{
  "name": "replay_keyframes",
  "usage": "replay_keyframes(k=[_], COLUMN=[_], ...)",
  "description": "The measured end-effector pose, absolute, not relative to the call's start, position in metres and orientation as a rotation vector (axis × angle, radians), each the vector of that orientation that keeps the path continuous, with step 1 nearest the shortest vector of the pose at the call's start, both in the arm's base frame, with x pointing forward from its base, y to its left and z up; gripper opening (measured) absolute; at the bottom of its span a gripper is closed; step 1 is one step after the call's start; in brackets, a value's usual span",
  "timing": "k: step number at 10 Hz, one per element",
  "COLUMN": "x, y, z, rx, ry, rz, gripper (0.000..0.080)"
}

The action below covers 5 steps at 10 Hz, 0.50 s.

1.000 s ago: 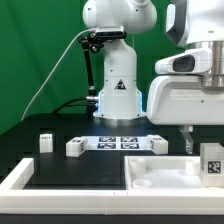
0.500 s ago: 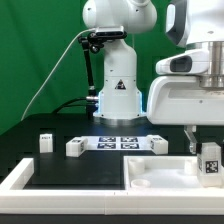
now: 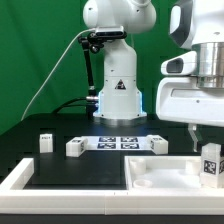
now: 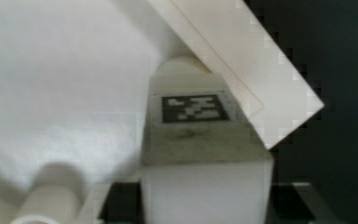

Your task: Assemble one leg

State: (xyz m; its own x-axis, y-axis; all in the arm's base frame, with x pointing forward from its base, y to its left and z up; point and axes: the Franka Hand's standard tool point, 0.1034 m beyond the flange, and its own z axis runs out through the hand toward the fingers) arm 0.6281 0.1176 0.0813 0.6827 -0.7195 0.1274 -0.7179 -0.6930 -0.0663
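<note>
Standing upright, the leg [image 3: 210, 165] faces its tag forward, gripped in the tool [image 3: 209, 150].

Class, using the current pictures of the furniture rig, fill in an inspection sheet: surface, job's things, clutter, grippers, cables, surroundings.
Surface: black table with a white border rail along the near edge.
Job's things: leg with a tag, held over the large white panel; three more legs on the table.
Clutter: nothing seen; the marker board lies flat.
Grippers: gripper appears shut on the leg; the wrist view shows the tag up close.
Cables: white cable and dark one along the robot's base.
Surroundings: green backdrop.
</note>
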Motion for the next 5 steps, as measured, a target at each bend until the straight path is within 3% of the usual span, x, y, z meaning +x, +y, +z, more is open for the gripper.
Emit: replay_keyframes(k=[5], x=[0.6261], y=[0.1087], z=[0.0811], rx=[-2.422], ry=[1.923], rz=[-0.173], gripper=[0.0294])
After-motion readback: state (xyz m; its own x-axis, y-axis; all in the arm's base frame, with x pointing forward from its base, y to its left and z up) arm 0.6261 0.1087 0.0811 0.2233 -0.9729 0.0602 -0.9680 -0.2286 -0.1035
